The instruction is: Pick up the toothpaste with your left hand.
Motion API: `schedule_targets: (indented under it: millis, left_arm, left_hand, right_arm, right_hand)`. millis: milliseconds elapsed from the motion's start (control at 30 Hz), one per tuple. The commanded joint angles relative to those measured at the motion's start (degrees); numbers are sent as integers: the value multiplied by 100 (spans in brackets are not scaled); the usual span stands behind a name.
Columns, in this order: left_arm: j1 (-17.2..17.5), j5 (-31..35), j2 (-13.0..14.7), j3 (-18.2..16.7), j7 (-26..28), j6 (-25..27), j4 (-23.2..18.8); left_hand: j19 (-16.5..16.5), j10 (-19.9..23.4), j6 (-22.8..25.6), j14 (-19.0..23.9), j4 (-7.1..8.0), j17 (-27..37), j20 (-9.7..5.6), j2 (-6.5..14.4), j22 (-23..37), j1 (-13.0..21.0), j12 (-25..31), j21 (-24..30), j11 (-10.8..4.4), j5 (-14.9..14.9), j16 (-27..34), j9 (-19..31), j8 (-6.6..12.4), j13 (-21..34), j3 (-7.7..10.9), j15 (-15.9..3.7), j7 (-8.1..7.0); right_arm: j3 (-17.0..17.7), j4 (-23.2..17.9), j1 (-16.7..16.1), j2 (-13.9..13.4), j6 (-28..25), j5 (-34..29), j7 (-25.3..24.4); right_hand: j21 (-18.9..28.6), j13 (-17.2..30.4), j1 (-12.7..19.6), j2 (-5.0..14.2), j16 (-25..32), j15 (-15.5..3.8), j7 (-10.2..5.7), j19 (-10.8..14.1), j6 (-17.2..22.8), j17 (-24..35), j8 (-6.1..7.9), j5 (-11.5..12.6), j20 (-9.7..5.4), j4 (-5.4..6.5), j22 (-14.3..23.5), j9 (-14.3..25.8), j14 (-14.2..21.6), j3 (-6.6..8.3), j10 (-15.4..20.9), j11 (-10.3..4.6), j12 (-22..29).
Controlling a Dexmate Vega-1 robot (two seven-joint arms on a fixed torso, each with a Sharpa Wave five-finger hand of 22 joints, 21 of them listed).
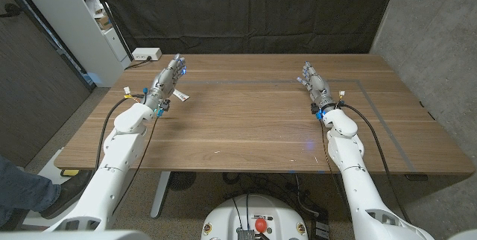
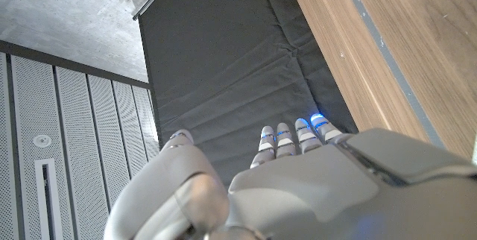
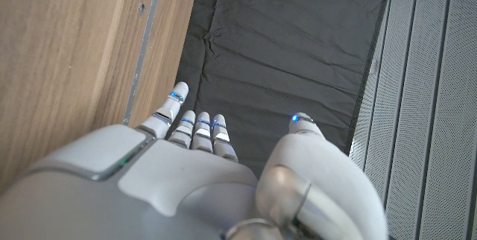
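Toothpaste not made out on the table [image 1: 253, 121]. Left hand [image 1: 165, 83] fingers spread, holding nothing; right hand [image 1: 317, 83] likewise. Probably light, soft tube; best gripped mid-body.

A wooden table [image 1: 253, 124] with a dark, streaked grain carries the scene. A thin pale line [image 1: 376, 106] runs along the top near its far edge and turns down the robot's right side. Both hands hover over the table: the left hand [image 1: 165, 83] and the right hand [image 1: 317, 85] both lie inside that line, well apart.
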Motion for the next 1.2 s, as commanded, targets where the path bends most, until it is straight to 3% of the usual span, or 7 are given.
schedule_targets:
  millis: [33, 1200]
  left_arm:
    - [59, -34, 36, -56, -118, -86, -51]
    - [185, 119, 242, -283, -119, -304, -154]
  left_hand:
    - [-285, 19, 36, 40, -37, 21, 43, 55, 13, 30, 32, -14, -21, 18, 24, 24, 41, 1, 15, 5, 25]
    - [-231, 112, 156, 110, -79, 22, 87, 60, 18, 50, 28, -103, -57, 15, 9, 25, 32, -1, -2, -28, 5]
  right_arm:
    - [22, -14, -2, 37, 20, 24, 14]
    - [-40, -170, -137, 54, 103, 125, -67]
  right_hand:
    - [-29, 0, -17, 49, 33, 14, -41, 55, 55, -12, 58, 42, 6, -36, 20, 0, 40, -4, 62, 20, -27]
    - [-131, 0, -32, 67, 40, 12, -74, 127, 128, -82, 72, 52, -15, -50, 22, -73, 86, -17, 142, 8, -40]
